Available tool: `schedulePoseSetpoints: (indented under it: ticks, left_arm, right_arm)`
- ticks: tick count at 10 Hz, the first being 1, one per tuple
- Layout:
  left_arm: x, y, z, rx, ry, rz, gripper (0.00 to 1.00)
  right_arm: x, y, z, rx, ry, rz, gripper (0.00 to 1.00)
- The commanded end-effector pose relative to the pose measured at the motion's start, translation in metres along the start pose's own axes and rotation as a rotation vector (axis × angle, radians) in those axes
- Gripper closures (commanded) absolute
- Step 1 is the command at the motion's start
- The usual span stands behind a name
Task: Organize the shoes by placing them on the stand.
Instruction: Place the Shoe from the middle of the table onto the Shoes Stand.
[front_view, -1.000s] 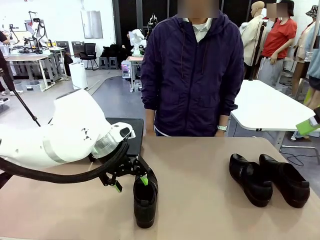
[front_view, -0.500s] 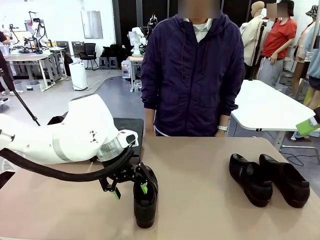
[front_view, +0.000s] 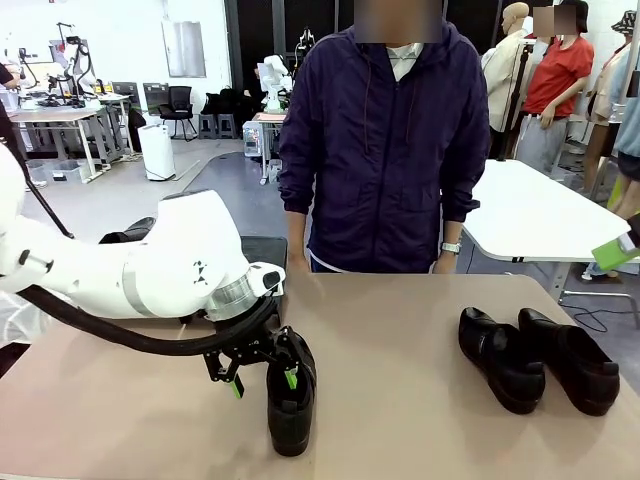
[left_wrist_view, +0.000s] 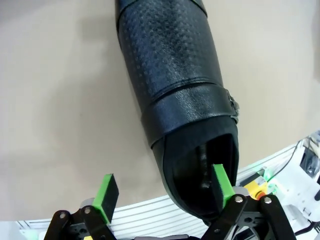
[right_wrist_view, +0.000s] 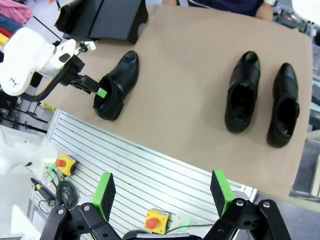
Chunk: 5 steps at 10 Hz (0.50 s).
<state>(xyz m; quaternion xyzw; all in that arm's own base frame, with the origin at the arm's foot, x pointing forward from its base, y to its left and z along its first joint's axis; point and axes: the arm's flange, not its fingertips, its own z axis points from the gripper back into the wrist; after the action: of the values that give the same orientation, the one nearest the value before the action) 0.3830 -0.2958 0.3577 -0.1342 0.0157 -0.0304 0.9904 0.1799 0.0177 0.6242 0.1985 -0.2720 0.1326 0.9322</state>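
Tan table (front_view: 400, 330): stand (right_wrist_view: 116, 18), lone shoe (front_view: 291, 402), shoe pair (front_view: 500, 362).

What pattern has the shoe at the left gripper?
The shoe is black with fine embossed dots; clearest in left wrist view.

The front view sits high on the near side, facing obliquely down across the tan tabletop (front_view: 400, 330) toward the person (front_view: 385, 150) at upper centre. The left wrist view looks steeply down, very close, on one shoe (left_wrist_view: 175, 90) at mid-frame. The right wrist view looks down from high and far. It shares that shoe, the pair of shoes (right_wrist_view: 242, 95) at right and the stand (right_wrist_view: 117, 17) at upper left with the front view.
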Motion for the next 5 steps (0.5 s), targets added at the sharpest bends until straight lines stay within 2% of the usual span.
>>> schedulePoseSetpoints:
  ticks: [1, 5]
  left_arm:
    - [0.0054, -0.0061, -0.0005, 0.047, -0.005, 0.019, 1.0]
    - [0.0088, -0.0068, -0.0033, 0.07, -0.002, 0.025, 1.0]
  right_arm:
    - [0.0, -0.0006, 0.0003, 0.032, -0.011, 0.007, 0.0]
    - [0.0, -0.0006, 0.0003, 0.032, -0.011, 0.007, 0.0]
